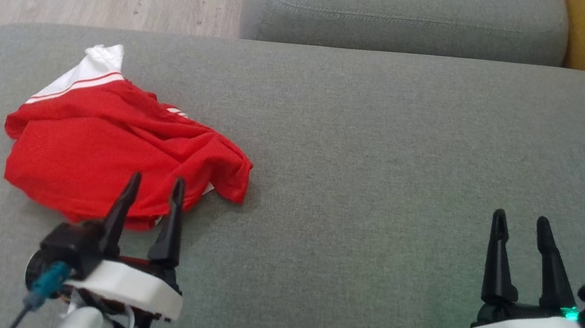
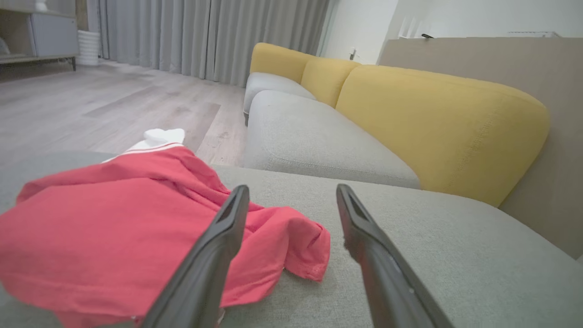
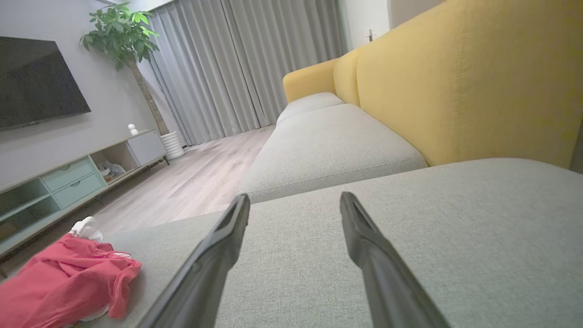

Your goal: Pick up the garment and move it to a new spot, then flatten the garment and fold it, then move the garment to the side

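Garment (image 1: 110, 151) crumpled on grey cushion (image 1: 391, 145), untouched. Left gripper (image 1: 155, 184) beside near edge, fingers apart; right gripper (image 1: 526, 224) apart, idle — advise pinching thick fold, lifting clear.

Your left gripper (image 1: 157, 180): fingers spread, tips overlapping the near edge of the crumpled red-and-white garment (image 1: 93, 148), which lies just ahead and left of it on the grey cushion (image 1: 376, 160). Your right gripper (image 1: 521, 219): fingers also apart, well off to the garment's right.

garment (image 2: 114, 237): cut off at left wrist view's left and bottom edges, part hidden behind left gripper (image 2: 291, 191); cabinet (image 3: 68, 177) contents too small to tell.
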Available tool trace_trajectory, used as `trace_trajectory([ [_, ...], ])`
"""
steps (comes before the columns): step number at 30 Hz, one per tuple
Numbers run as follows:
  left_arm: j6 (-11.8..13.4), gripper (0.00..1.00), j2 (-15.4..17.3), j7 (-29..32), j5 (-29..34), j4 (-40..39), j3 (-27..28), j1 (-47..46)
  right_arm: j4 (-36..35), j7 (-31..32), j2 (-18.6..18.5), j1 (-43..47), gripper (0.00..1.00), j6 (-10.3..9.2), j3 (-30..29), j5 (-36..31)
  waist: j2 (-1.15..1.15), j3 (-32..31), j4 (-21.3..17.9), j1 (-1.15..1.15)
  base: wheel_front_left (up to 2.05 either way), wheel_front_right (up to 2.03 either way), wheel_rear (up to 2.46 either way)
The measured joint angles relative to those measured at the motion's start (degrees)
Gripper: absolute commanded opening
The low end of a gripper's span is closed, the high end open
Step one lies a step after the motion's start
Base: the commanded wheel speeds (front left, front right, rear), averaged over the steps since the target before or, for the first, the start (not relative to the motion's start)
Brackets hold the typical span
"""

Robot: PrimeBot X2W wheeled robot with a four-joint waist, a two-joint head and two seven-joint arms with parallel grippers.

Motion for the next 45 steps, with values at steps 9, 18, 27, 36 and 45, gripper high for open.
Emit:
trace_trajectory([
  [9,2.11,1.0,2.05,-1.44,7.03,0.7,-4.89,-1.44,-1.01,-1.47,-0.02,0.0,1.0,0.0,0.65,-8.0,0.0,-0.02,-0.25,0.0,0.0,0.0,0.0],
  [18,4.97,1.0,4.2,-2.96,14.62,1.71,-9.88,-3.04,-1.1,-3.01,-0.05,0.0,1.0,0.0,1.02,-16.21,0.0,-0.24,-0.25,0.0,0.0,0.0,0.0],
  [27,8.05,1.0,5.81,-4.48,21.56,3.81,-14.78,-5.09,-1.09,-4.49,-0.08,0.0,1.0,0.0,1.63,-24.63,0.0,-0.19,0.2,0.0,0.0,0.0,0.0],
  [36,8.08,1.0,4.37,-5.98,18.39,4.2,-13.76,-5.39,-2.01,-6.1,-0.08,-0.01,1.0,0.0,1.88,-24.91,0.0,-0.2,0.34,0.0,0.0,0.0,0.0],
  [45,5.1,1.0,2.38,-6.67,12.83,5.13,-8.31,-2.39,0.13,-6.68,-0.1,0.24,1.0,0.0,-0.16,-13.81,0.0,-0.67,0.36,0.0,0.0,0.0,0.0],
])
